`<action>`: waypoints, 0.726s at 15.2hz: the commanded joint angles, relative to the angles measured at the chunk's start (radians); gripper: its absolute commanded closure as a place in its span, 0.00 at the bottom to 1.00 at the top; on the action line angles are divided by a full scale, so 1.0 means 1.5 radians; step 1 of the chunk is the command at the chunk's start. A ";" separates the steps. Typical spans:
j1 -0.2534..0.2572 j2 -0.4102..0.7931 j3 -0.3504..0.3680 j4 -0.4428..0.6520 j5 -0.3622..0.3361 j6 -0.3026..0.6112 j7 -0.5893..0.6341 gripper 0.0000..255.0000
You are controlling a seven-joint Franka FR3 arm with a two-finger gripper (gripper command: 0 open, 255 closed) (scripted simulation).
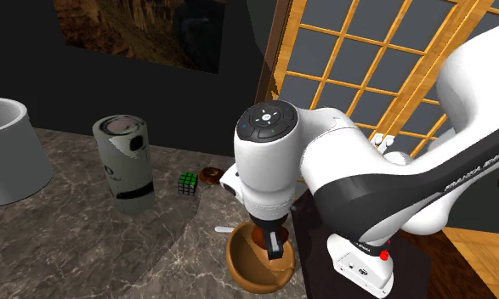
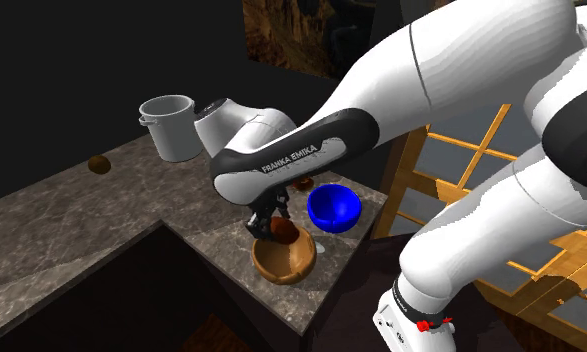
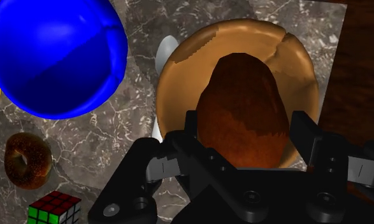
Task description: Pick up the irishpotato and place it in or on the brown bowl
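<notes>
**A:** The black gripper [image 3: 247, 125] is right over the brown bowl [image 3: 179, 83], both fingers clamped on the flanks of the potato [image 3: 243, 89]!

**B:** A firm pinch. The reddish-brown potato hangs inside the bowl's rim; from here I can't tell whether it touches the bottom.

**A:** The bowl sits near the marble counter's [image 3: 115, 133] edge, just beside the blue bowl [image 3: 51, 57].

**B:** And beyond the blue bowl are a doughnut [image 3: 27, 159] and a Rubik's cube [image 3: 55, 209], close together.
</notes>
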 commanded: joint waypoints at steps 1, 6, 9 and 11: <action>-0.001 0.011 0.005 -0.012 -0.003 0.022 0.007 1.00; -0.005 0.043 0.016 -0.034 -0.015 0.072 0.023 1.00; -0.007 0.057 0.020 -0.042 -0.021 0.091 0.030 1.00; -0.007 0.057 0.020 -0.042 -0.021 0.091 0.030 1.00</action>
